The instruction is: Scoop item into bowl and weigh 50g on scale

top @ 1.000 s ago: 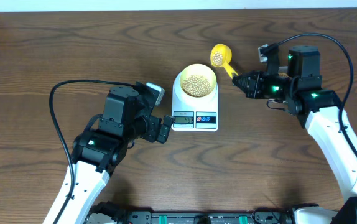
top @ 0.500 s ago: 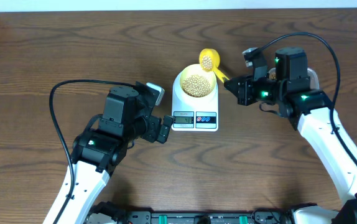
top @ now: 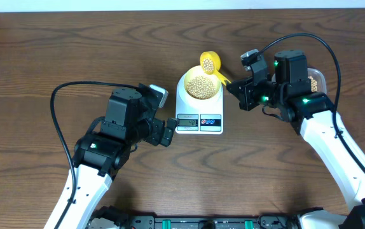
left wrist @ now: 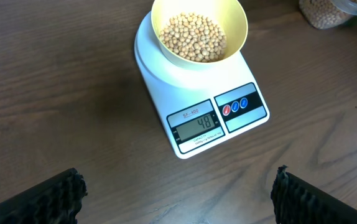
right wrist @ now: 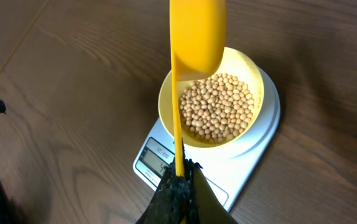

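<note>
Although beans (left wrist: 193, 36) are heaped in the bowl (left wrist: 236, 28) on the scale (left wrist: 160, 87), topping-up remains: scoop (right wrist: 197, 31) clenched by right gripper (right wrist: 180, 177), left gripper (top: 168, 132) released.

We log two arms of the same build. The left arm (top: 87, 183) has a white, rounded plastic link, black boxy joint housings above it and one small green light (top: 93, 145). A thin black left cable (top: 54, 111) loops off it, and a pale grey camera block (top: 159, 95) sits at the wrist. The left tool (top: 169, 131) is all black; its fingers (left wrist: 57, 196) show ridged, toothed edges in the left wrist view. The right arm (top: 335, 146) has the same white link, black housings and several green lamps (top: 304, 100). A thin black right cable (top: 335, 51) arcs over it. The right tool (right wrist: 180, 177) is matte black and rough-surfaced.
</note>
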